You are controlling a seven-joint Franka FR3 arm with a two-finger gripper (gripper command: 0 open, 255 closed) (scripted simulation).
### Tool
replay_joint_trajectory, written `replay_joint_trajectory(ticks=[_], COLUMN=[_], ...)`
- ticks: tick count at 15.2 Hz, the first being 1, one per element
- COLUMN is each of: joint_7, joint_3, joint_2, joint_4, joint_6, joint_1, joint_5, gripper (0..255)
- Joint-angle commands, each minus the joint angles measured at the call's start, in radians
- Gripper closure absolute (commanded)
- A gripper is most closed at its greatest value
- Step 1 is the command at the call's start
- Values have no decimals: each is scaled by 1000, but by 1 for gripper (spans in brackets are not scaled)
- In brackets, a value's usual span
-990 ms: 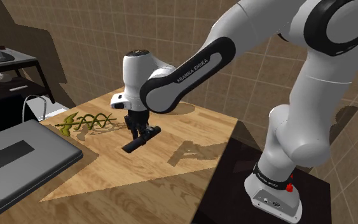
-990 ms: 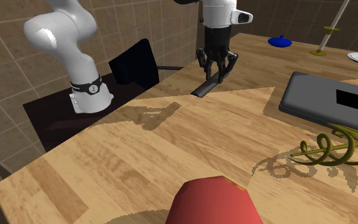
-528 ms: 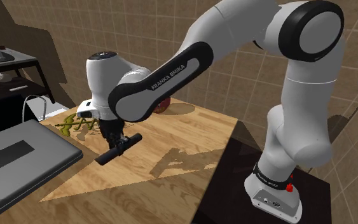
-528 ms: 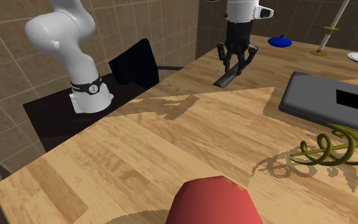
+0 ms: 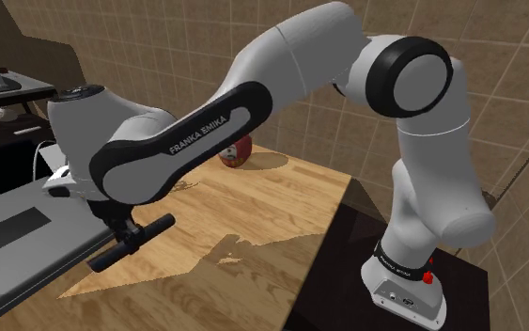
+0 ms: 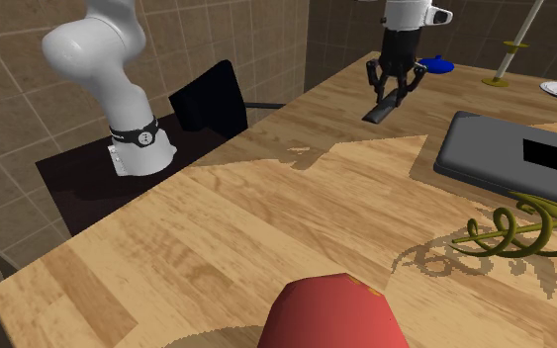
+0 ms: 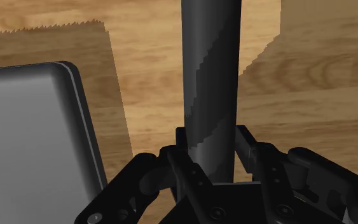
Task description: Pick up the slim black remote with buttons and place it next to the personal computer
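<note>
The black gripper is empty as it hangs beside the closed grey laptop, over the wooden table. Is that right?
Not empty. The wrist view shows the gripper shut on the slim black remote. The rest stands: it hangs beside the closed grey laptop, over the wooden table.

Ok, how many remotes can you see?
1: the remote, clasped in the gripper, hangs over the table beside the laptop. Another could be hidden behind the arm.
</note>
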Motion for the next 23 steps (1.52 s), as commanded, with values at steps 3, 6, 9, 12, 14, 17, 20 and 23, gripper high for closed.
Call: replay_joint_trajectory(ticks=[3, 6, 9, 12, 14, 17, 20, 23], joint_7=[32, 36, 39, 43, 45, 49, 53, 54], joint_3=[2, 0, -2, -5, -6, -9, -12, -13], joint_2=[102, 117, 133, 151, 164, 184, 206, 217], joint_4=[154, 136, 121, 108, 101, 92, 85, 83], joint_6=[-54, -22, 9, 40, 60, 89, 117, 131], joint_1=[36, 37, 38, 38, 39, 40, 42, 43], joint_5=[-14, -18, -21, -25, -28, -32, -36, -38], gripper=[255, 255, 255, 255, 255, 255, 255, 255])
